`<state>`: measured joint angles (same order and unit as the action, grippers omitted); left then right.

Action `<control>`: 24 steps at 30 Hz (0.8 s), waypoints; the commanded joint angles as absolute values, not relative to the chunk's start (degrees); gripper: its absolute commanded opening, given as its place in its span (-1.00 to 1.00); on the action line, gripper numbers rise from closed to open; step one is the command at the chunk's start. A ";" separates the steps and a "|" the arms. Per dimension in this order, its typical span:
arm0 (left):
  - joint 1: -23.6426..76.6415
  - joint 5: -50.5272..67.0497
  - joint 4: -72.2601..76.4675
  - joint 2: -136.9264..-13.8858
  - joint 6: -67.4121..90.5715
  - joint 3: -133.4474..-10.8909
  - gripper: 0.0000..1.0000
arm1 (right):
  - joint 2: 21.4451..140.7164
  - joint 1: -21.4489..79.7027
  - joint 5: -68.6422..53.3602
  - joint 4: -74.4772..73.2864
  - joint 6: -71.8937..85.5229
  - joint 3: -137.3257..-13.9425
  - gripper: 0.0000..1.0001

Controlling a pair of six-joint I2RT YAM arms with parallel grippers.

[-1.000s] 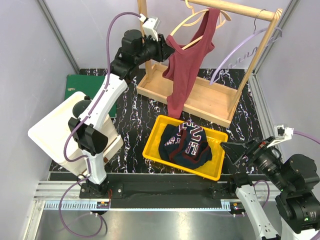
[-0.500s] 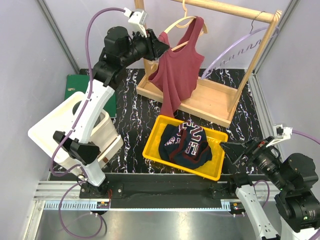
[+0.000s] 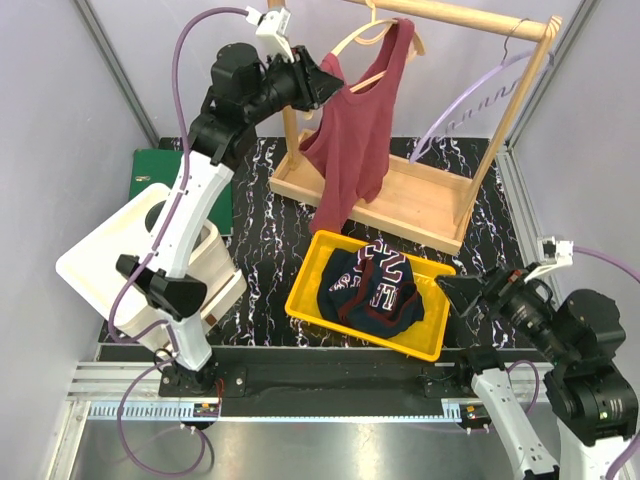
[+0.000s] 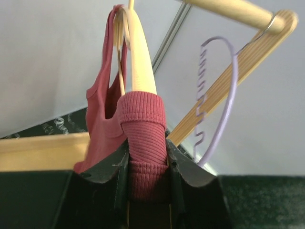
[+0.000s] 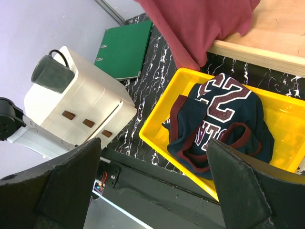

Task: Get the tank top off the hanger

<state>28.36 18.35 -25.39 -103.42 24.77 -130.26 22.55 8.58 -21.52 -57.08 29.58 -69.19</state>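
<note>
A maroon ribbed tank top point(image 3: 350, 140) hangs on a pale wooden hanger point(image 3: 372, 40) from the wooden rail point(image 3: 470, 14). My left gripper point(image 3: 322, 82) is shut on the tank top's left strap and the hanger arm under it. In the left wrist view the strap point(image 4: 143, 138) is pinched between the fingers point(image 4: 114, 167), with the hanger point(image 4: 138, 52) rising above. My right gripper point(image 3: 462, 296) is open and empty, well above the table at the near right, beside the yellow bin. The tank top's hem point(image 5: 200, 28) shows in the right wrist view.
A yellow bin point(image 3: 310, 275) holds a navy jersey point(image 3: 375, 285). A lilac hanger point(image 3: 470, 105) hangs at the rail's right end. The wooden rack base point(image 3: 420, 195) lies behind the bin. A white drawer unit point(image 3: 100, 265) and a green folder point(image 3: 150, 170) are at left.
My left gripper has moved up with the strap, the tank top and hanger staying at about the same place on the rail. The right gripper shifted slightly left.
</note>
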 commanded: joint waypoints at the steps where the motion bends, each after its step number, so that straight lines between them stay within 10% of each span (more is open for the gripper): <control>1: 28.39 20.04 -10.63 -106.42 30.32 -139.64 -1.00 | 26.80 8.79 -21.97 -52.38 27.60 -68.99 0.99; 24: 28.21 20.04 -16.96 -75.00 21.18 -107.77 -1.00 | 33.57 8.79 -33.04 -45.62 24.26 -65.92 0.99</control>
<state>28.29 19.33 -22.68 -83.29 23.86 -113.99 31.38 8.58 -26.89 -50.30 26.06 -65.52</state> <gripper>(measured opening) 0.302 0.994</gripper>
